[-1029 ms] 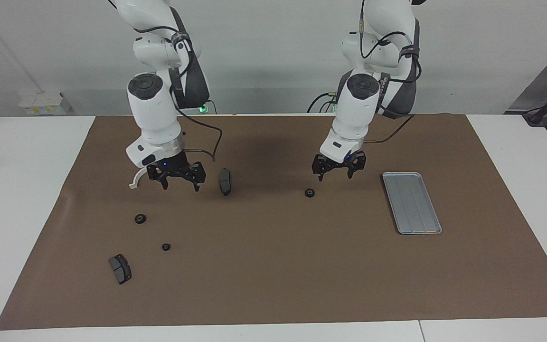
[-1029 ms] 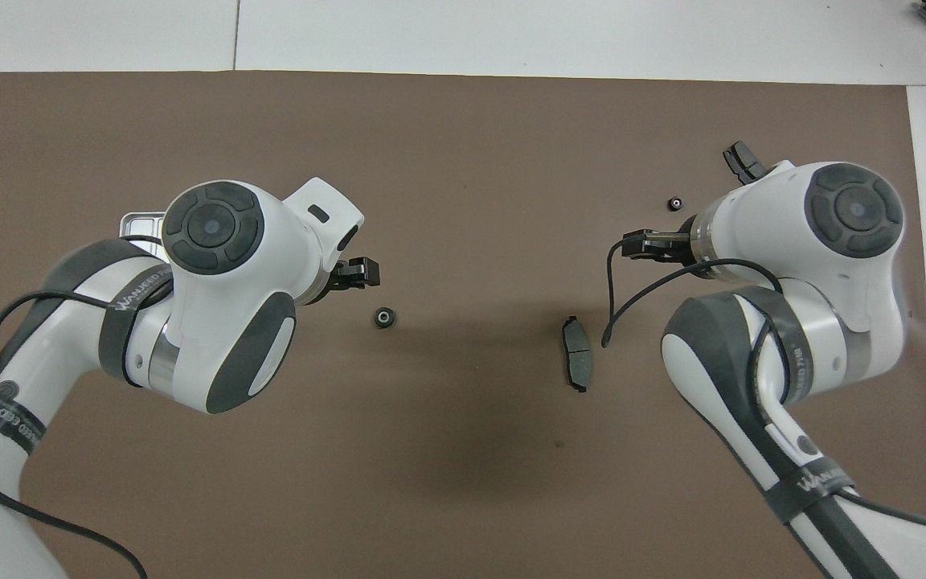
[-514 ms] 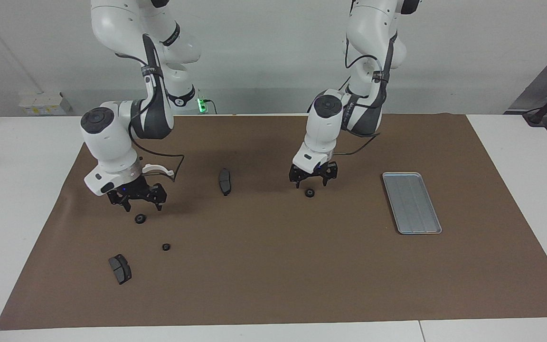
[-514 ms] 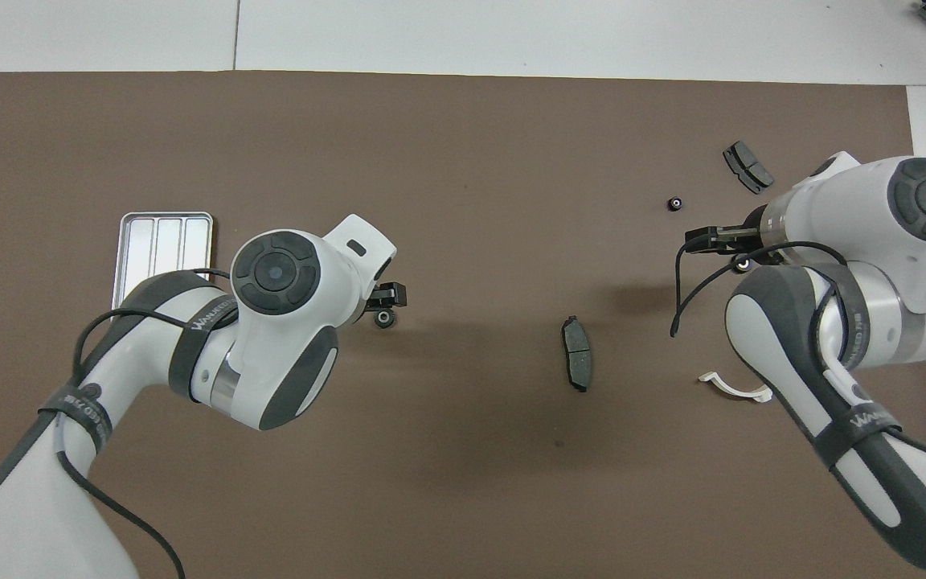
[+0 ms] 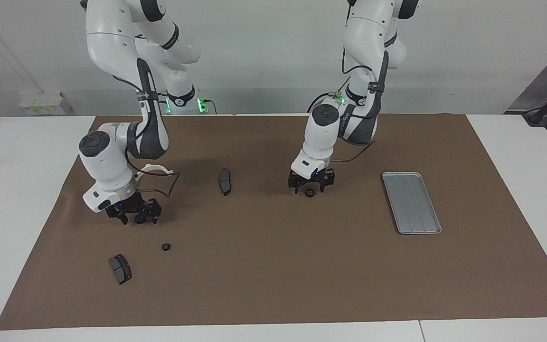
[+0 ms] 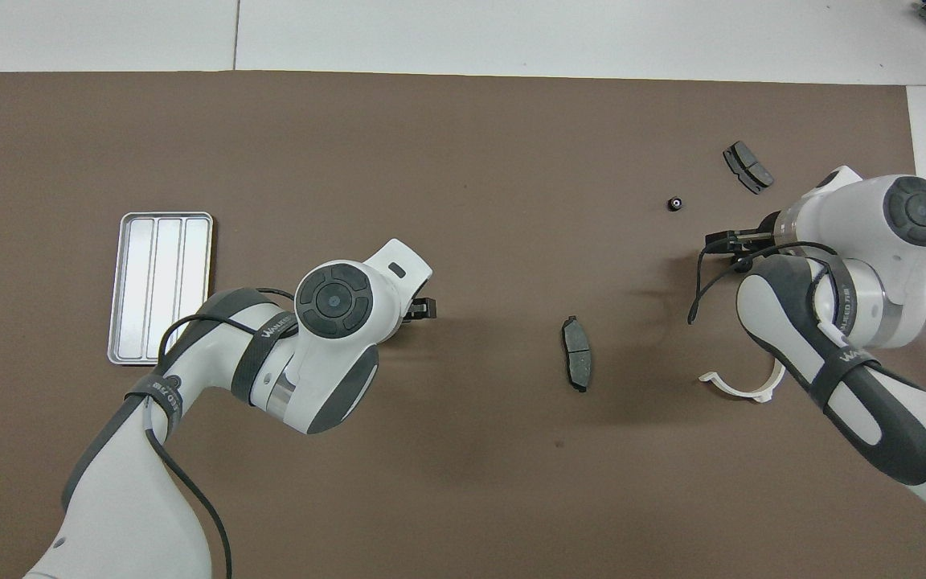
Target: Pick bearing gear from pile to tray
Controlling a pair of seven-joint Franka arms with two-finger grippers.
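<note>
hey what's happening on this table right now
Both arms are down at small black gears on the brown mat. The left gripper straddles one gear mid-table; the right gripper straddles another gear near the white half-ring. Neither gear is lifted. The tray holds nothing yet.

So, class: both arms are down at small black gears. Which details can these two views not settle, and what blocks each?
- Left gripper around a gear: contact too small to judge in the facing view; overhead, the arm's wrist covers the gear.
- Right gripper at another gear: same doubt facing; overhead, fingers and cable hide it.
- White half-ring: partly under the right arm in both views.
- Tray: nothing hidden.
</note>
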